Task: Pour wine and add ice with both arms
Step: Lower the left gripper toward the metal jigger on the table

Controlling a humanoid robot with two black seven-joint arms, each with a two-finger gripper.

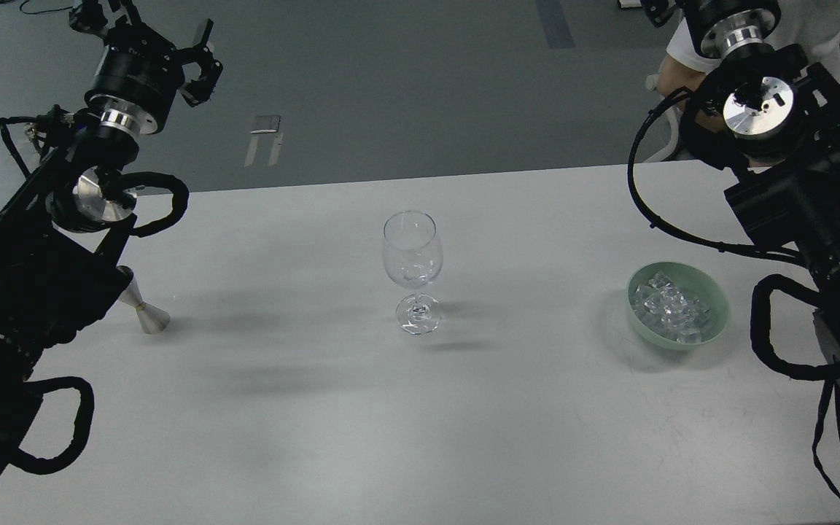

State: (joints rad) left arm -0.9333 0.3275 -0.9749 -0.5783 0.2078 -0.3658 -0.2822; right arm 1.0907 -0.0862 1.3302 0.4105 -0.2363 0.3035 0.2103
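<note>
An upright clear wine glass (413, 270) stands mid-table, and there is no wine in it. The ice (671, 306) is a heap of small clear cubes in a pale green bowl (712, 292) at the right. A silver metal jigger (146, 312) stands at the left, partly hidden behind my left arm. My left gripper (203, 58) is raised beyond the table's far left corner, open and holding nothing. My right arm rises at the right edge. Only a dark scrap of its gripper (657, 9) shows at the top edge, well above and behind the bowl.
The white table (464, 408) spreads wide in front of the glass. Its far edge runs just behind the glass, with grey floor beyond. A person in a white shirt (686, 47) stands past the far right corner, close to my right arm.
</note>
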